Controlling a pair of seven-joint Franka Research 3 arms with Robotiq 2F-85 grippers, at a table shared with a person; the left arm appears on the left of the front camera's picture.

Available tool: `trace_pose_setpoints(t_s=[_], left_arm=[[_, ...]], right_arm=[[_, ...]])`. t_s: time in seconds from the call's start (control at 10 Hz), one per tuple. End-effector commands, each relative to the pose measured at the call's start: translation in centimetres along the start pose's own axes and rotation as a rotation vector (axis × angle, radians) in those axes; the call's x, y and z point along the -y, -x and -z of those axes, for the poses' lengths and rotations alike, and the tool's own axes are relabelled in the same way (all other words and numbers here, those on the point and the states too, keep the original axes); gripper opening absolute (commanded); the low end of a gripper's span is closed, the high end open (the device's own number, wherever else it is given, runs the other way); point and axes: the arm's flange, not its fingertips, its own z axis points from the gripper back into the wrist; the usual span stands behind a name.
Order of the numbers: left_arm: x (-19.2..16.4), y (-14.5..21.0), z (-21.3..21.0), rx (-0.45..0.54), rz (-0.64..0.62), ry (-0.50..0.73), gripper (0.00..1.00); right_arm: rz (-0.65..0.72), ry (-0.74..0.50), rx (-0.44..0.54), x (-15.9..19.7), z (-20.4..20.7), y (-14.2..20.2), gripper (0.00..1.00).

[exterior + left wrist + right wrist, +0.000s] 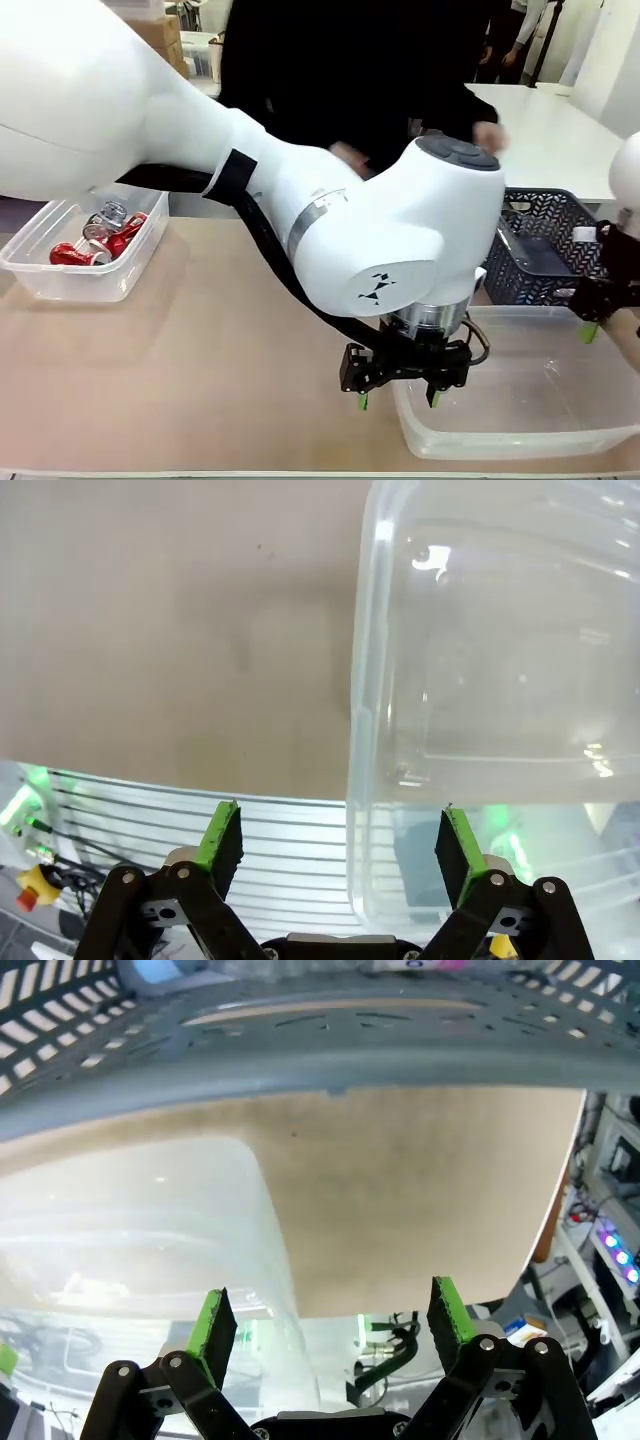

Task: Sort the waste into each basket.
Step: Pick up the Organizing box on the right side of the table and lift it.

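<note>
The red cans (100, 235) are lying in a heap on their sides, pointing different ways, inside the clear tub (40, 275) at the robot's left end of the table (200, 350), so this part of the waste is already looking sorted. The second clear tub (500, 438) is standing at the near right with nothing inside, and just behind it a dark mesh basket (545, 215) is standing. The left gripper (399, 400) is hanging just above the near left corner of the second clear tub, its fingers spread wide and carrying nothing. The right gripper (330, 1320) is hovering at the right side of the same tub, also wide apart and empty. I am judging that the coming move is turning on the mesh basket: it is lying beyond the fingers of both arms, towards the person, and the right arm is the nearer one. The right wrist view is adding to the front view a blue cap (160, 970) and a pink label (430, 964) above the basket wall, probably bottles, but I cannot tell their long axis. The left wrist view is showing the tub rim running between the left fingers, one over the table and one over the bare tub bottom. A person's hand (490, 133) is hovering at the far side.
</note>
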Motion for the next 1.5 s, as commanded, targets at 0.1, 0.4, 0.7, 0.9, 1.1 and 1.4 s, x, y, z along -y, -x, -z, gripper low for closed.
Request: trace_pose_setpoints(t_s=[0.1, 0.4, 0.7, 0.9, 1.1, 1.4], left_arm=[[0.7, -1.1, 1.4, 0.002, -0.057, 0.032, 1.0], [0.1, -3.1, 1.9, -0.03, -0.101, 0.08, 1.0], [-0.5, -3.6, 2.3, -0.045, -0.153, 0.092, 0.8], [-0.4, -3.1, 2.4, -0.033, -0.157, 0.094, 0.22], [-0.4, -3.0, 2.1, -0.027, -0.166, 0.108, 0.0], [-0.4, -2.7, 2.0, -0.019, -0.164, 0.112, 0.0]], right_arm=[[-0.02, -0.016, 0.02, 0.5, 9.6, 7.2, 1.0], [-0.063, -0.028, -0.002, 0.1, 10.4, 8.5, 1.0], [-0.125, -0.021, -0.018, -0.4, 11.3, 9.7, 0.72], [-0.133, -0.043, -0.017, -0.6, 11.5, 10.3, 0.12], [-0.13, -0.032, -0.001, -0.7, 11.5, 10.5, 0.0], [-0.127, -0.035, 0.002, -0.5, 11.5, 10.7, 0.0]])
